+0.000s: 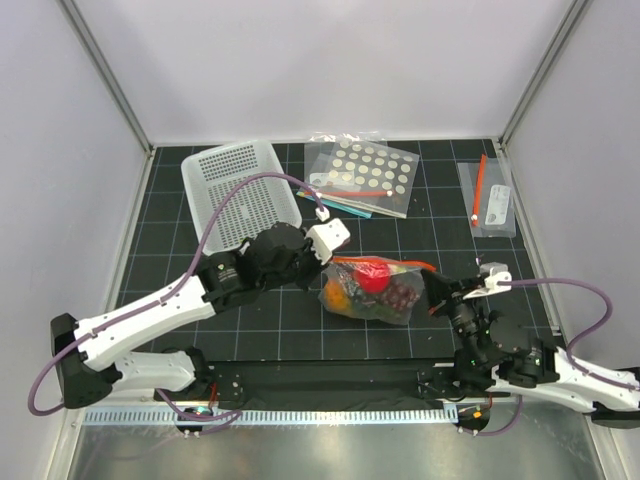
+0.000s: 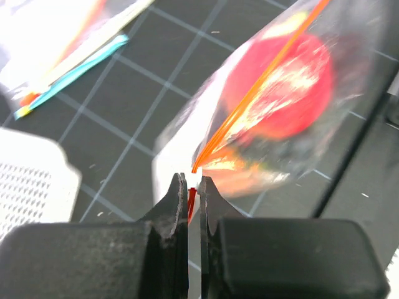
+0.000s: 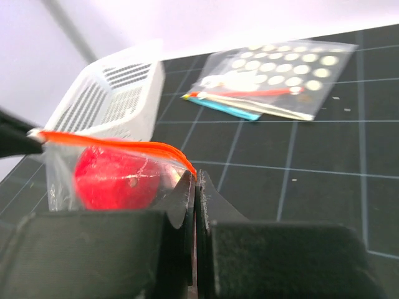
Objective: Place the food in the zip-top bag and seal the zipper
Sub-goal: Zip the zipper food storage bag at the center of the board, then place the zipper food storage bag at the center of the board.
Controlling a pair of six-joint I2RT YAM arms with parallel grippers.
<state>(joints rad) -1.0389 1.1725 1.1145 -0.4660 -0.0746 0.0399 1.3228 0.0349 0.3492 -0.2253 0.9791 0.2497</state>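
I'm watching both arms working at the middle of the black gridded table, where the zip-top bag is hanging in the air between them. The left gripper is pinching the left end of the zipper, its jaws nearly together with the red-orange strip showing in the gap. The right gripper is clamping the zipper's opposite end, jaws pressed tight, and the strip is running taut from one to the other. Inside the bag I'm seeing the apple up near the strip, the grape bunch to the right and the pineapple at the left. A white basket and a dotted bag are sitting farther back.
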